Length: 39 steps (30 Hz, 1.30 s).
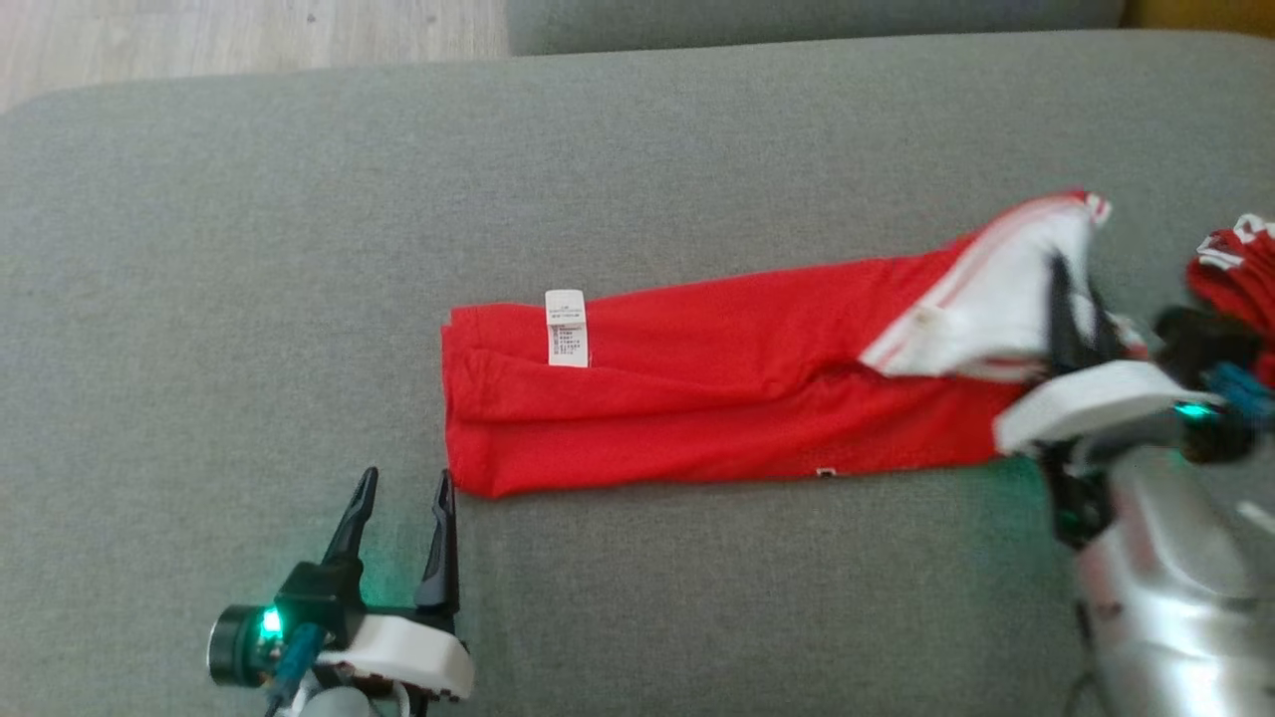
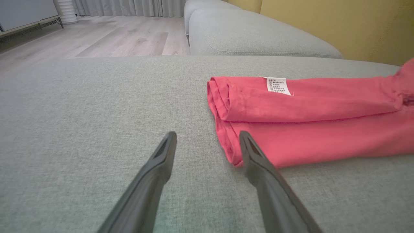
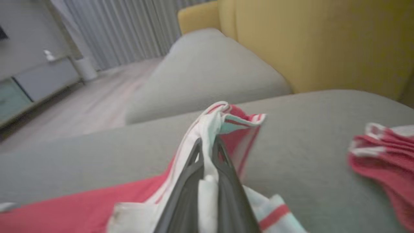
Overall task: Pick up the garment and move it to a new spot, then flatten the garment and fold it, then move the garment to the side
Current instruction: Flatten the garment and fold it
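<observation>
Right fingers (image 3: 184, 191) pinch the white end of the garment (image 1: 717, 398); left fingers (image 2: 155, 174) stand wide beside it.

We see the right gripper (image 3: 208, 144) pinched tight on a white, red-striped part of the garment (image 3: 81, 207). The fabric is squeezed between both dark fingers and bunched up above the tips. The garment's red body runs off to the lower left on the grey sofa seat (image 3: 307, 136). A white cuff (image 3: 275, 212) with a red stripe lies just right of the fingers. At far right we note a second red-and-white cloth heap (image 3: 381, 158), apart from the gripper. Behind: another grey cushion (image 3: 207, 71), a yellow panel (image 3: 323, 42), grey curtains (image 3: 123, 29), wood floor (image 3: 103, 97), and a low cabinet (image 3: 42, 77) at left. Everything is blurred.
</observation>
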### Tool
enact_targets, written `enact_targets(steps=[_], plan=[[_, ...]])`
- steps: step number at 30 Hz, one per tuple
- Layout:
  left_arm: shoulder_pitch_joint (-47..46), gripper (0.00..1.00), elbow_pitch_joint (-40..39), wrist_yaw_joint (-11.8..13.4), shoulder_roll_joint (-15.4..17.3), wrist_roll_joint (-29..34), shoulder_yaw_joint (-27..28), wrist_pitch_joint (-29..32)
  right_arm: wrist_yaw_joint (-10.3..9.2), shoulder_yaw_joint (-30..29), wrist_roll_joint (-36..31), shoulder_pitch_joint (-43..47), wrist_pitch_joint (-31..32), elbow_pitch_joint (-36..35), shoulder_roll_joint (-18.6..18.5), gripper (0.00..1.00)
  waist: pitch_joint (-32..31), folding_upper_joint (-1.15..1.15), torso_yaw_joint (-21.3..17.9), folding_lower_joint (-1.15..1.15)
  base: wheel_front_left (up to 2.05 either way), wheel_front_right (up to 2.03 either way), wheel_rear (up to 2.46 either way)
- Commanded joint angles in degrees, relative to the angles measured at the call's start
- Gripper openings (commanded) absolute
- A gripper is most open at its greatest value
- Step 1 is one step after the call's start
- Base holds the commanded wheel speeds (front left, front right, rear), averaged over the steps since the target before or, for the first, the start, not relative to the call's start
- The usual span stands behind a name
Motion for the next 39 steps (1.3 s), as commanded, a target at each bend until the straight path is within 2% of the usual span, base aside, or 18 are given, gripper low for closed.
enact_targets(steps=[1,6,10,11,16,23,24,25,26,31,39], plan=[[-0.5,1.0,-1.1,-0.1,0.2,-0.6,0.9,-0.6,-0.05,3.5,2.0,1.1,-0.8,-4.3,1.2,0.0,-0.5,0.0,0.5,0.0,0.0,0.0,0.0],[-0.1,1.0,-0.9,-0.5,0.2,-0.8,-1.0,-0.6,-0.05,15.3,9.2,5.4,-0.8,-12.8,2.5,0.0,-1.3,0.0,2.7,0.0,0.0,0.0,0.0],[0.3,1.0,-0.8,-0.4,0.2,-1.1,-2.3,-0.6,-0.05,24.2,14.1,5.5,-0.8,-15.5,2.9,0.0,-1.5,0.0,5.7,0.0,0.0,0.0,0.0],[0.3,1.0,-0.8,-0.4,0.2,-1.1,-2.3,-0.6,-0.05,24.2,14.1,5.5,-0.8,-15.5,2.9,0.0,-1.5,0.0,5.7,0.0,0.0,0.0,0.0],[1.1,1.0,-0.3,-0.5,0.2,-1.4,-3.8,-0.6,-0.05,32.1,17.6,1.7,0.1,-15.0,3.4,0.0,-1.8,0.0,10.3,0.0,0.0,0.0,0.0],[1.9,1.0,0.1,-0.1,0.2,-2.3,-5.1,-0.6,-0.05,38.5,20.5,-3.5,1.6,-8.6,3.8,0.0,-1.9,0.0,16.0,0.0,0.0,0.0,0.0],[2.0,1.0,0.2,0.0,0.2,-2.4,-5.2,-0.6,-0.05,39.2,21.2,-4.0,1.7,-7.9,3.9,0.43,-2.0,0.0,16.4,0.0,0.0,0.0,0.0],[2.1,1.0,0.2,0.1,0.2,-2.4,-5.2,-0.6,-0.05,39.9,22.2,-4.5,1.4,-7.9,3.9,0.93,-2.0,0.0,16.7,0.0,0.0,0.0,0.0],[2.2,1.0,0.2,0.2,0.2,-2.5,-5.1,-0.6,-0.05,40.3,23.1,-4.9,0.9,-8.0,3.9,1.0,-2.1,0.0,16.8,0.0,0.0,0.0,0.0],[1.8,1.0,-0.5,0.7,0.2,-2.5,-3.7,-0.6,-0.05,38.8,24.4,-5.8,-0.7,-9.2,3.9,1.0,-2.5,0.0,14.6,0.0,0.0,0.0,0.0],[0.1,1.0,-2.9,0.9,0.2,-1.1,-0.6,-0.6,-0.05,22.5,11.7,-0.5,-0.8,-11.6,3.9,1.0,-3.8,0.0,6.6,0.0,0.0,0.0,0.0]])
